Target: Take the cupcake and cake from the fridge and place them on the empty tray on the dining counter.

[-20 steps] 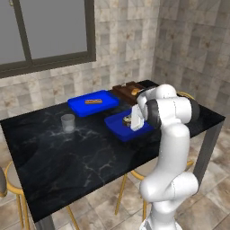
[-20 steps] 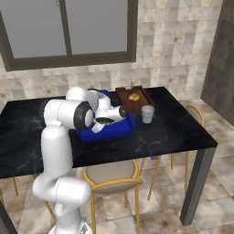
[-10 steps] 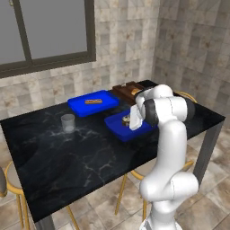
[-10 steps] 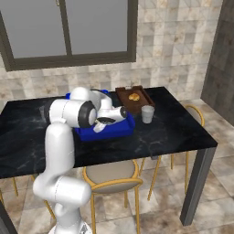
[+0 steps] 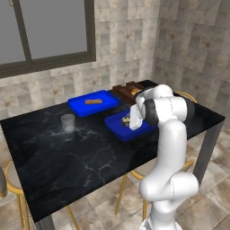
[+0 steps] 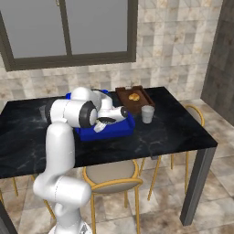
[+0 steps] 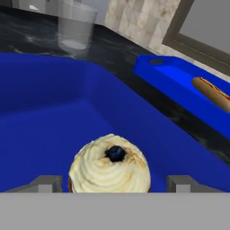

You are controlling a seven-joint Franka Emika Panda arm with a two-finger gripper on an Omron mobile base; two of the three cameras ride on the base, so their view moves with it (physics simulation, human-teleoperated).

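My hand [image 7: 110, 182] is spread wide around the cupcake [image 7: 109, 165] at 6 o'clock in the tray [image 7: 40, 112], so next I lift clear and fetch the cake.

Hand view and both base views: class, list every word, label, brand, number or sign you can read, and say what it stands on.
None: no readable text anywhere.
The cream-topped cupcake, the blue rectangular plastic tray beneath it, the second blue tray with a hot dog, the clear glass cup and the black marble dining counter are all unmarked.

White glossy rounded arm segments, dark joint bands, grey fingertips [image 7: 45, 183].
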